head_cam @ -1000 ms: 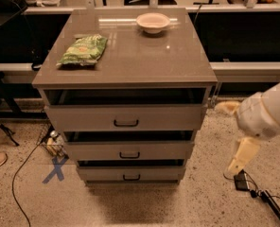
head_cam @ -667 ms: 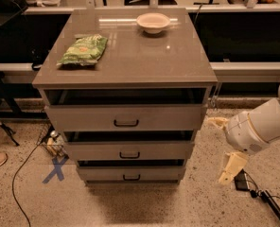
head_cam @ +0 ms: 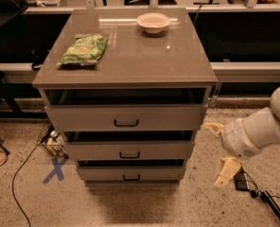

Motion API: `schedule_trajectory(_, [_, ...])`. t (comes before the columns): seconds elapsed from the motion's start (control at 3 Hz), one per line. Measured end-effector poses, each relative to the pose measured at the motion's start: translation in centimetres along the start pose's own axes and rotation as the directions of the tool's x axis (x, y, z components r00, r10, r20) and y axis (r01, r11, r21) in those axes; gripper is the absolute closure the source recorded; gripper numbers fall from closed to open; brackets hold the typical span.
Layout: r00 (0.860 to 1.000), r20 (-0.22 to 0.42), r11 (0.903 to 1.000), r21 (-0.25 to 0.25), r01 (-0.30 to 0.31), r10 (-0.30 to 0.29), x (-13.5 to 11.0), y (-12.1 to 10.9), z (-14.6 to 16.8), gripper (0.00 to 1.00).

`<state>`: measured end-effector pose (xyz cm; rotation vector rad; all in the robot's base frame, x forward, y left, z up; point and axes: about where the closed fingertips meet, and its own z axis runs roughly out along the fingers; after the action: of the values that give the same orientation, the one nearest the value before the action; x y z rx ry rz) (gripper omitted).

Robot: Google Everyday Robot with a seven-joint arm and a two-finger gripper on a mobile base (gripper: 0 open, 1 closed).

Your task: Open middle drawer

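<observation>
Fingers (head_cam: 226, 172) edged leftward, beside middle drawer (head_cam: 129, 150).

You have the middle drawer (head_cam: 129, 150) in grey-beige with a black handle (head_cam: 129, 155), under a glossy grey-brown top (head_cam: 144, 60). Gripper (head_cam: 220, 149), right of that drawer: cream fingers (head_cam: 226, 171), white arm (head_cam: 258, 129). Also logged: green bag (head_cam: 83, 49), white bowl (head_cam: 153, 22), blue X (head_cam: 55, 169) on speckled floor (head_cam: 178, 207).

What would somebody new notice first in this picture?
The grey three-drawer cabinet fills the centre, with a green snack bag and a white bowl on its top. On the right of the view, level with the middle drawer, the robot's gripper hangs open beside the cabinet, touching nothing.
</observation>
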<state>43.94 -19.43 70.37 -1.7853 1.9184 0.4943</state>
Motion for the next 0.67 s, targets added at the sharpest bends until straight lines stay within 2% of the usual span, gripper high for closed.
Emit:
schedule_trajectory(0.33, [0.998, 0.017, 0.9983, 0.008, 0.057, -0.057, 2.4, -0.5, 4.5, 0.0])
schedule_trajectory(0.67, [0.993, 0.007, 0.9911, 0.059, 0.12, -0.12, 4.5, -1.6, 9.4, 0.0])
